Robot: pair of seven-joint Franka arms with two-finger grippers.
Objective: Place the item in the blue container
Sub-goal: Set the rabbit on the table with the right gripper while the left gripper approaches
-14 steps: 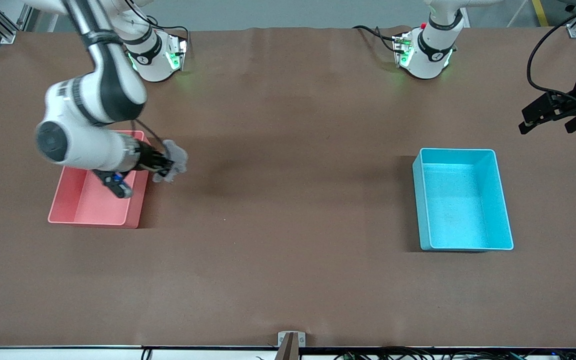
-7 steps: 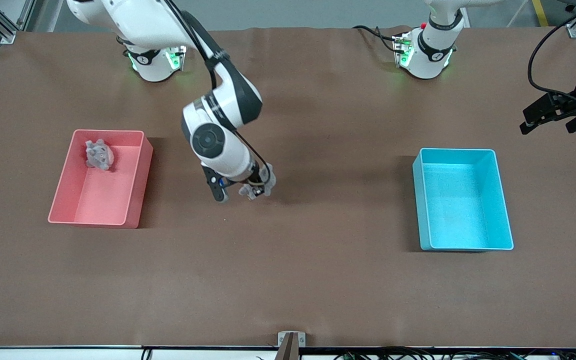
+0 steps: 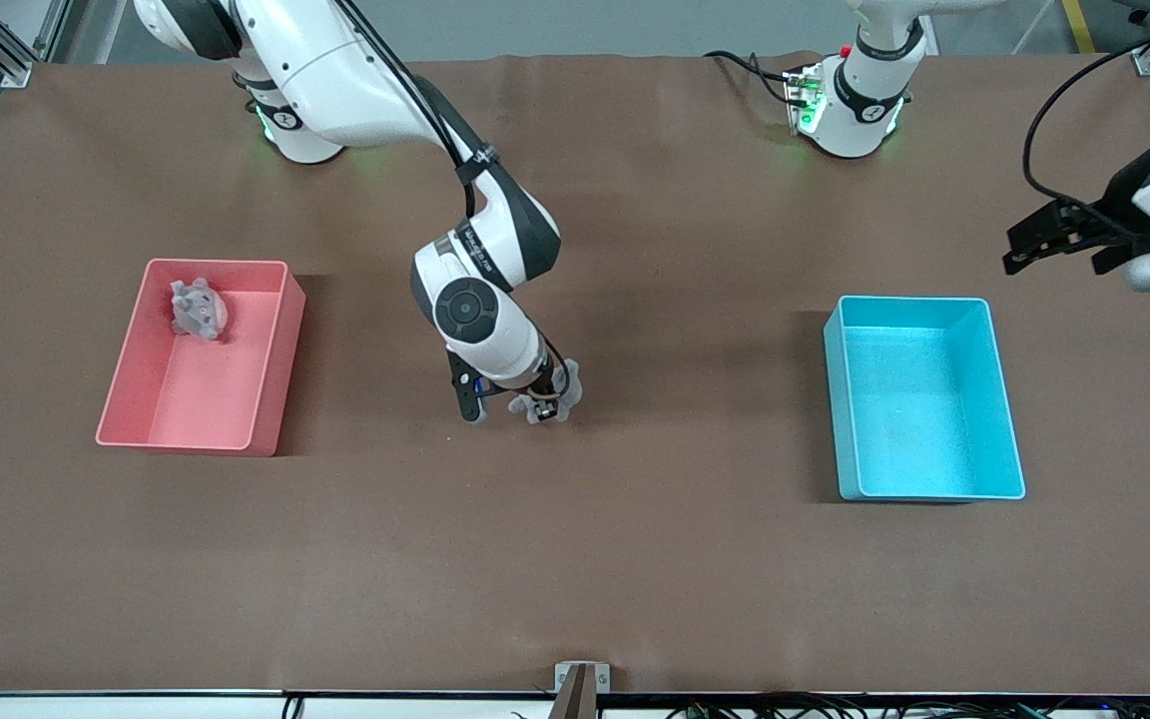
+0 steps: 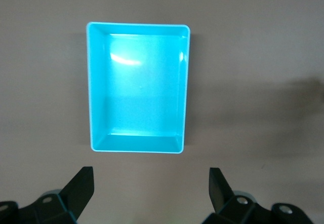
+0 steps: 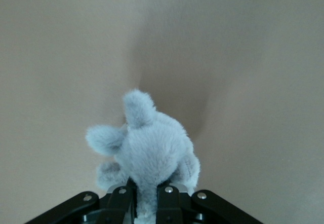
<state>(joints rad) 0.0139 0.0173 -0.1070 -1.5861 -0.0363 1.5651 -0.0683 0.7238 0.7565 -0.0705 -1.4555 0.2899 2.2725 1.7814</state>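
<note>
My right gripper (image 3: 542, 404) is shut on a small grey plush toy (image 3: 555, 394), carried low over the middle of the brown table. In the right wrist view the grey plush toy (image 5: 149, 150) fills the space between the shut right gripper (image 5: 147, 196). The light blue container (image 3: 924, 397) stands empty toward the left arm's end of the table. My left gripper (image 3: 1059, 245) hangs open in the air past that container's corner; the left wrist view shows the blue container (image 4: 137, 87) below the open left gripper (image 4: 152, 193).
A pink bin (image 3: 198, 357) sits toward the right arm's end of the table, with a second grey plush toy (image 3: 198, 310) in its corner farthest from the front camera. A metal bracket (image 3: 581, 679) marks the table's front edge.
The right arm has carried its plush toy from the pink bin's edge across to the table's middle. The left gripper has shifted slightly toward the blue container.
</note>
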